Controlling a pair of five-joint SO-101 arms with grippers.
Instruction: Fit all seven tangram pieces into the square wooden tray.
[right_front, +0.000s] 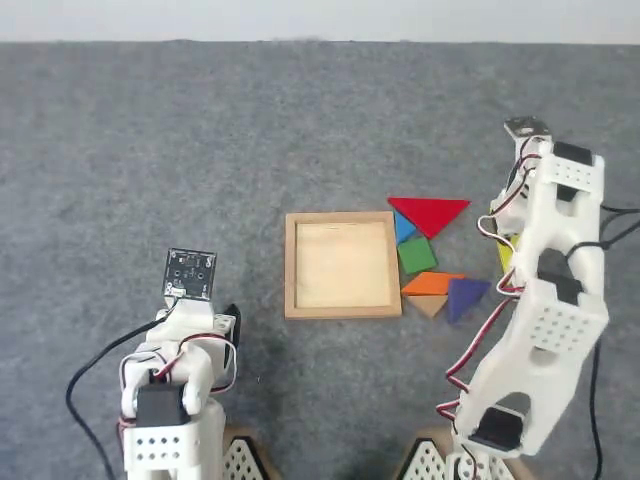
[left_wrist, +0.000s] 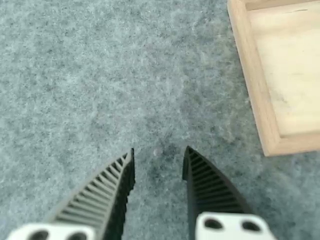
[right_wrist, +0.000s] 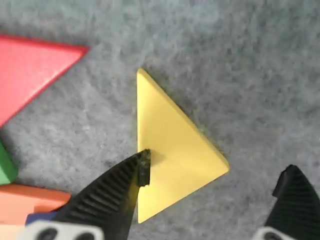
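Right gripper (right_wrist: 218, 171) wide over yellow triangle (right_wrist: 170, 145), red triangle (right_wrist: 30, 70) nearby, left gripper (left_wrist: 159, 151) narrowly parted beside tray (left_wrist: 248, 85)

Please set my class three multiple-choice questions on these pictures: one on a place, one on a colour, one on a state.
1. Where are the tangram pieces relative to the wooden tray?
A) inside it
B) beside it on the mat
C) stacked on its rim

2. What colour is the triangle between the fingers of the right gripper?
A) yellow
B) black
C) white

3. The tray is:
A) full
B) half filled
C) empty

Answers: B, they lie on the mat along one side; A, the right wrist view shows it yellow; C, bare wood inside.
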